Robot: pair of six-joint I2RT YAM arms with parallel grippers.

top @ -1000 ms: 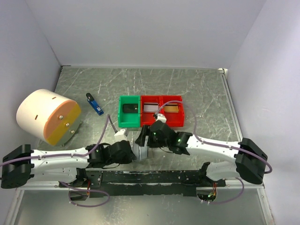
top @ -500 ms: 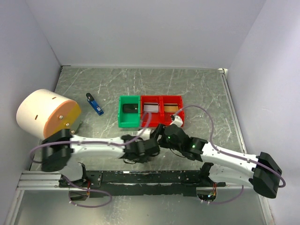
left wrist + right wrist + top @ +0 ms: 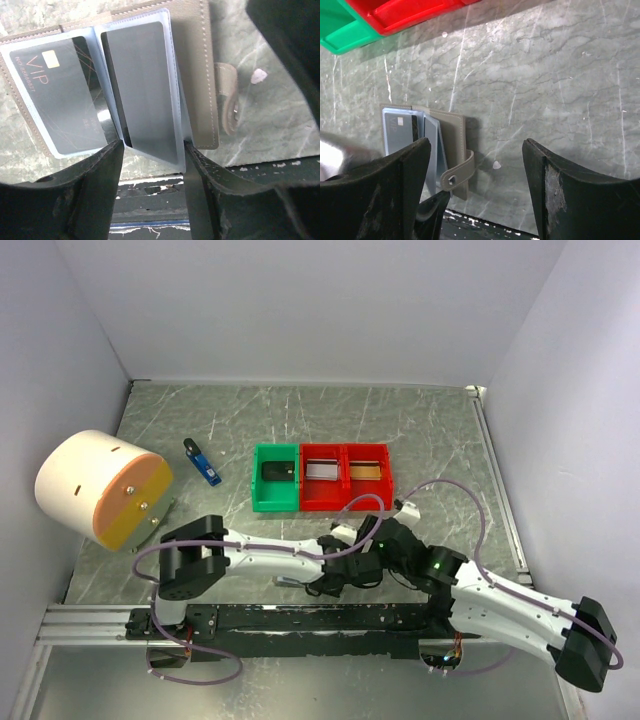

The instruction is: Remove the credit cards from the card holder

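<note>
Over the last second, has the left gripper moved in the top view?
Yes. The left gripper has shifted right and toward the table's near edge, going from below the green tray to below the red trays.

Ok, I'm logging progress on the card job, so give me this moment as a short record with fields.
card holder: lies open on the table, strap undone
VIP card: in the holder, left side
grey card: in the raised middle sleeve
left tool: open, straddling that sleeve
right tool: open, above the table, holding nothing
green tray: holds a dark card
</note>
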